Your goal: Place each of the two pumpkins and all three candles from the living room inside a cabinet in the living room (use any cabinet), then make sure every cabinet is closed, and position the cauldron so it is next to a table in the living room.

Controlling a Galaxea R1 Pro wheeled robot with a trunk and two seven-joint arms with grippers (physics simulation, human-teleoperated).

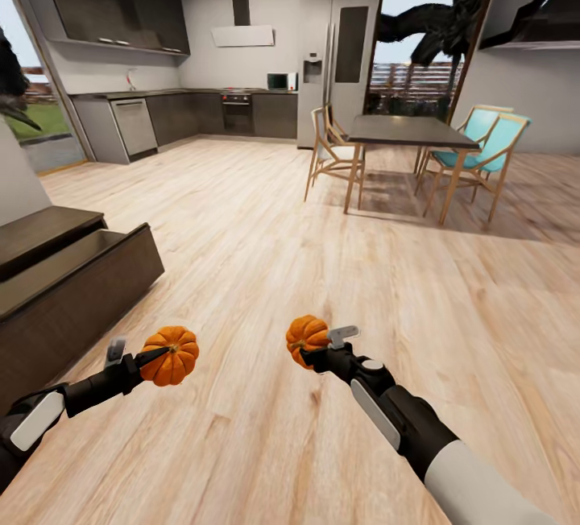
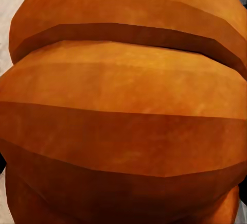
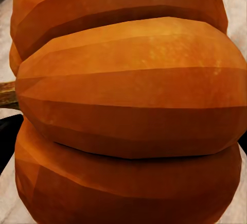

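I hold two small orange ribbed pumpkins above the wooden floor. My left gripper (image 1: 155, 359) is shut on one pumpkin (image 1: 171, 355), whose ribbed skin (image 2: 123, 110) sits close against the left wrist camera. My right gripper (image 1: 316, 350) is shut on the other pumpkin (image 1: 305, 337), seen very near in the right wrist view (image 3: 128, 105) with a stub of brown stem at its side. The low dark-brown cabinet (image 1: 72, 283) stands at the left, just beyond my left arm, one drawer pulled out. Candles and cauldron are out of view.
A dark dining table (image 1: 407, 132) with pale wood chairs, two with teal seats (image 1: 487, 146), stands ahead on the right. A kitchen counter (image 1: 185, 110) and tall fridge (image 1: 334, 50) line the far wall. Wide wooden floor (image 1: 266, 251) lies open between.
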